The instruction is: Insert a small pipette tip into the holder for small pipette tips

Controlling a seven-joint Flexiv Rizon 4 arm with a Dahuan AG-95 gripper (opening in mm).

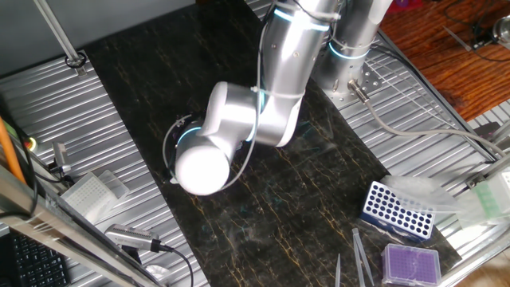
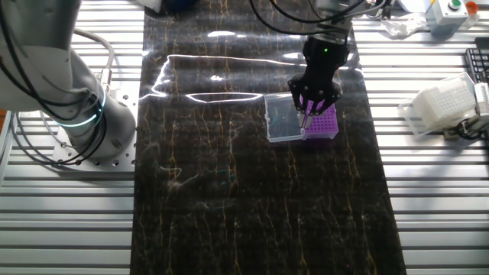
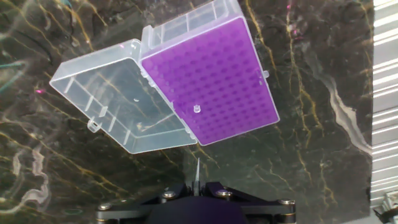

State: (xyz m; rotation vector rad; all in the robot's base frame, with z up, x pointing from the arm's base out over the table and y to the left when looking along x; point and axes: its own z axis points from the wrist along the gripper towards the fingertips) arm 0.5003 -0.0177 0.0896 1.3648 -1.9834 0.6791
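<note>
The holder for small pipette tips (image 3: 217, 81) is a square box with a vivid purple grid, and its clear lid (image 3: 118, 96) lies open to the left. One small tip (image 3: 196, 109) stands in a hole near the grid's near edge. My gripper (image 3: 196, 186) is shut on a thin clear pipette tip (image 3: 196, 169) that points toward the dark mat just short of the holder's near edge. In the other fixed view the gripper (image 2: 309, 111) hangs over the holder (image 2: 325, 126), by the lid's hinge side. The arm hides the holder in one fixed view.
A blue rack with large round holes (image 1: 396, 209) and a paler purple-topped box (image 1: 410, 263) sit at the mat's corner, with tweezers (image 1: 362, 255) beside them. A white tip box (image 2: 443, 105) lies on the ribbed table. The arm's base (image 2: 84, 130) stands at the left.
</note>
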